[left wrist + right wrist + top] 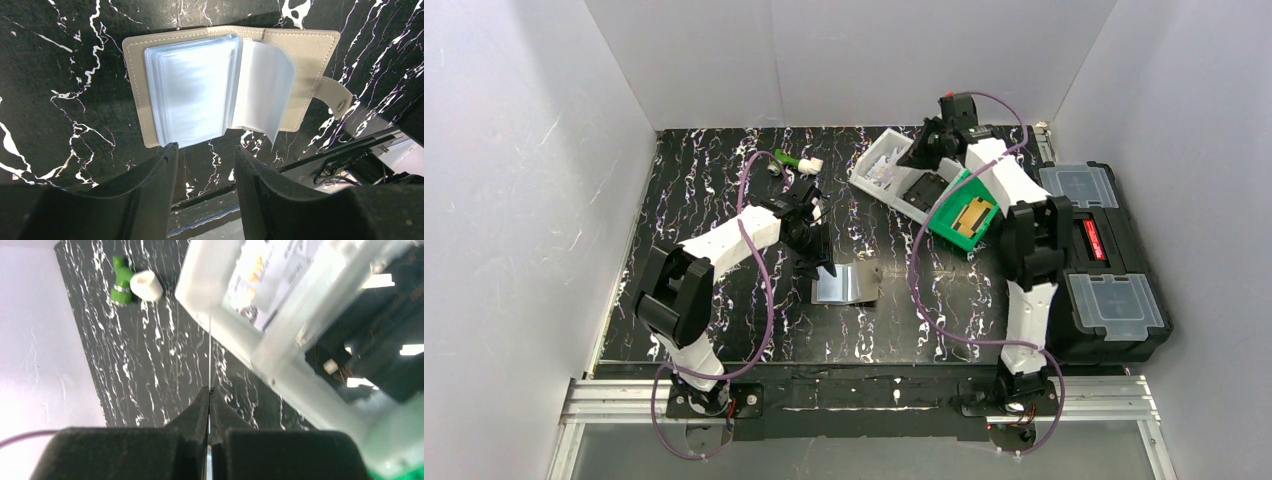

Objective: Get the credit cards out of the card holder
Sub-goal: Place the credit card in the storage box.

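robotics lab test cell. plain white panel walls (pixel 524 200) box in a black marbled table (pixel 724 340). two robot arms — left arm (pixel 729 240), right arm (pixel 1004 180) — are bolted to an aluminium rail (pixel 624 400) at the near edge, with purple cables (pixel 771 300) hanging loose. a black toolbox (pixel 1124 255) sits at the right.

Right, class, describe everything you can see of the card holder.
The card holder lies open and flat on the black marbled table. Its grey-beige cover has stitched edges and a snap tab on one side. Inside sits a stack of shiny clear sleeves, one leaf curling upward. The left fingers stand open beside it, apart.
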{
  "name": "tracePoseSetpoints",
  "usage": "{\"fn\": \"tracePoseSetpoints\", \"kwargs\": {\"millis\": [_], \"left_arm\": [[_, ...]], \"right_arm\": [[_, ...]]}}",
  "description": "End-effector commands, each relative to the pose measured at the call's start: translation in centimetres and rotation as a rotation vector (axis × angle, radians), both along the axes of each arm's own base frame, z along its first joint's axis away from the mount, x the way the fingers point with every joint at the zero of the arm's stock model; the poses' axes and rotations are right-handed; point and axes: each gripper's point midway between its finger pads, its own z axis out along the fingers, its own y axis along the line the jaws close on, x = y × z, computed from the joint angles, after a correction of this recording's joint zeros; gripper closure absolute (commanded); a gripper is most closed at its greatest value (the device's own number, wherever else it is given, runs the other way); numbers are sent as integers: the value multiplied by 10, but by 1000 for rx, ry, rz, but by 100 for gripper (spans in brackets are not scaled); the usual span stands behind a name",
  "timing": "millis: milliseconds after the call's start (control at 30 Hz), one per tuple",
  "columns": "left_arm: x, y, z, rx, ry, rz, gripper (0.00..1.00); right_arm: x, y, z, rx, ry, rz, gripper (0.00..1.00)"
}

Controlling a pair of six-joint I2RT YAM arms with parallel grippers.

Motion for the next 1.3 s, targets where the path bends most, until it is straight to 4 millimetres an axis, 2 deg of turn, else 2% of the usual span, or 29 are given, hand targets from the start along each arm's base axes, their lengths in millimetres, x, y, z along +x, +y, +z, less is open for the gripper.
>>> {"fn": "tracePoseSetpoints", "kwargs": {"millis": [0, 67, 200, 400, 600, 700, 800, 933, 1033, 1200, 1233, 1267], "left_arm": [[-9, 1, 18, -27, -19, -21, 57], [-10, 3, 18, -24, -20, -20, 57], [-14, 5, 18, -20, -20, -19, 57], [-17, 8, 17, -13, -15, -17, 57], [-16, 7, 18, -13, -18, -17, 57], [-15, 8, 17, -9, -20, -16, 57], [-15, 9, 16, -2, -21, -14, 57], [-15, 15, 14, 25, -28, -9, 57], [-13, 21, 15, 49, -41, 11, 56], [-9, 40, 17, 84, -48, 84, 55], [-8, 43, 18, 88, -50, 100, 55], [-8, 47, 17, 87, -48, 115, 55]], "right_arm": [[48, 11, 23, 27, -90, 1, 99], [61, 15, 8, 26, -64, -2, 99], [78, 17, -4, 45, -40, -25, 99], [86, 16, -15, 69, -22, -43, 98], [83, 18, -11, 78, -10, -30, 57], [76, 17, 4, 82, -11, -28, 39], [66, 14, 25, 78, -13, -24, 33], [36, 15, 53, 67, -5, 2, 32], [-6, 30, 65, 60, 8, 63, 36], [-83, 61, 64, 86, 24, 175, 55], [-98, 68, 54, 86, 52, 202, 58], [-115, 74, 53, 90, 64, 224, 60]]}}
